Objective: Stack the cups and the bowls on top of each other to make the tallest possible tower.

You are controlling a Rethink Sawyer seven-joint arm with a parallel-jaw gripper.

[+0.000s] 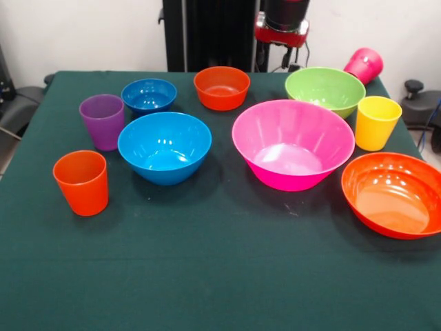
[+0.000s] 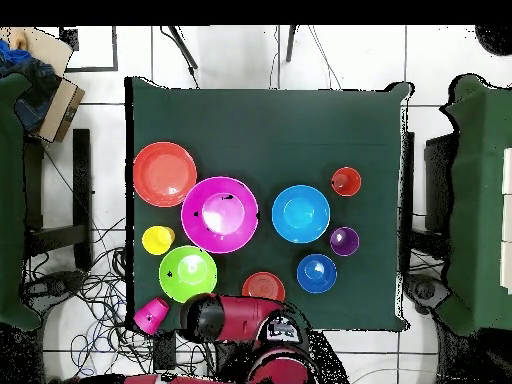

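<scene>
You've got everything loose on the green tablecloth point(image 1: 207, 276), nothing stacked. Left to right in the front view: orange cup point(image 1: 82, 182) upright at near left, purple cup point(image 1: 103, 121) upright just behind it. Small blue bowl point(image 1: 149, 95) far left of centre, medium blue bowl point(image 1: 165, 147) in front of it, close to the purple cup. Small orange bowl point(image 1: 222, 87) at far centre. Big pink bowl point(image 1: 293, 143) right of centre, the largest piece, with the lime green bowl point(image 1: 325, 90) behind it, rims nearly meeting. Yellow cup point(image 1: 377, 122) upright to the right of the pink bowl. Magenta cup point(image 1: 364, 65) tipped on its side at the far right corner, by the table edge. Large orange bowl point(image 1: 394, 194) at near right, partly cut by the frame edge. All bowls sit open side up. Sawyer arm point(image 2: 240, 320) is drawn back over the far edge near the small orange bowl; you can't tell from either view whether the gripper is open or closed.
</scene>
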